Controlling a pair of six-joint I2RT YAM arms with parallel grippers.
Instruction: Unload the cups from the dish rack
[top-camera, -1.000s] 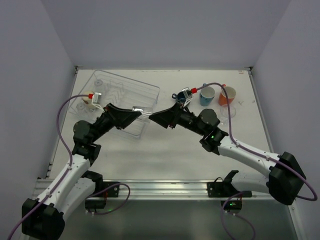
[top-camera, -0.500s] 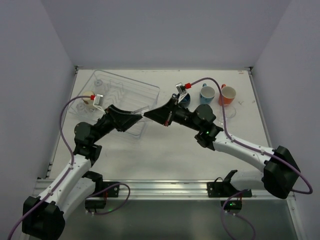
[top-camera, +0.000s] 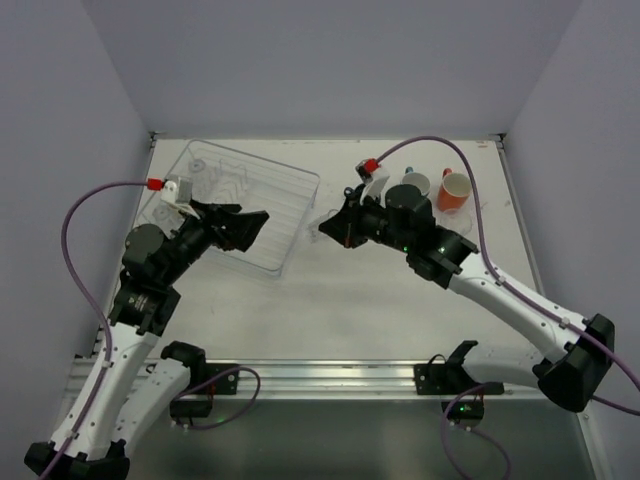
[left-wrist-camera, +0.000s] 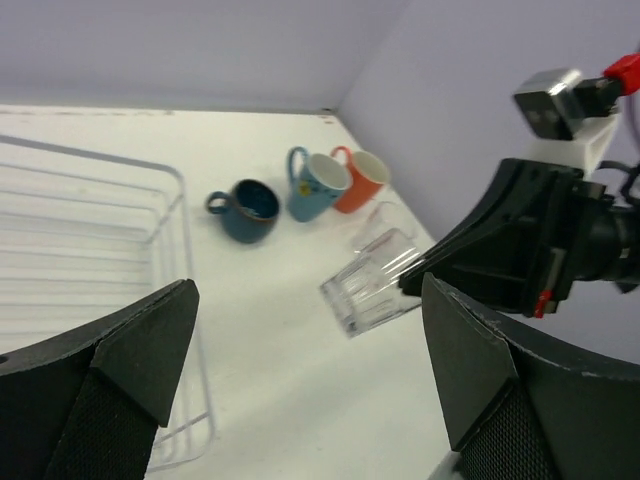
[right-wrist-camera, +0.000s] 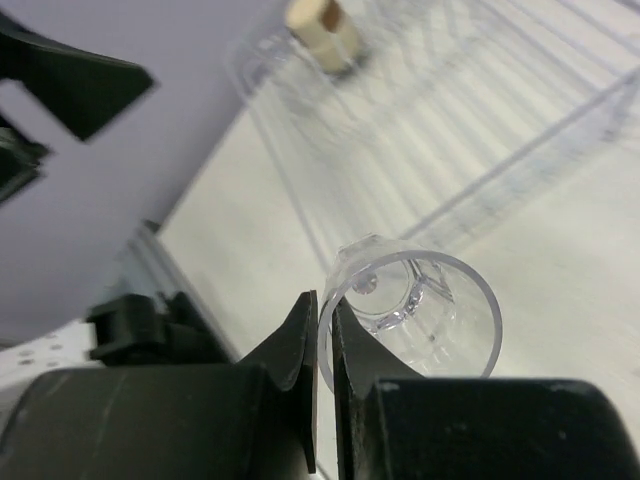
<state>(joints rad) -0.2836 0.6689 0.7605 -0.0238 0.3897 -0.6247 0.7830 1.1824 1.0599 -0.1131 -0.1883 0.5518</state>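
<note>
My right gripper (right-wrist-camera: 325, 305) is shut on the rim of a clear tumbler (right-wrist-camera: 420, 310), one finger inside it and one outside. It holds the tumbler tilted above the table, just right of the dish rack (top-camera: 300, 182). My left gripper (left-wrist-camera: 308, 288) stands wide open over the rack's right part, with nothing between its fingers, facing the held tumbler (left-wrist-camera: 368, 292). On the table beyond stand a dark blue cup (left-wrist-camera: 247, 208), a light blue mug (left-wrist-camera: 318, 185), an orange cup (left-wrist-camera: 362, 180) and another clear tumbler (left-wrist-camera: 376, 222). A cream cup (right-wrist-camera: 320, 35) sits in the rack's far left.
The dish rack (left-wrist-camera: 90, 250) fills the table's back left, its wire rim just right of my left gripper (top-camera: 254, 228). The mug (top-camera: 415, 187) and orange cup (top-camera: 455, 190) stand at the back right, close behind my right arm. Walls enclose the table on three sides.
My left gripper opened, let go of the clear tumbler and drew back left over the rack. My right gripper shut on the tumbler's rim and now holds it alone.
</note>
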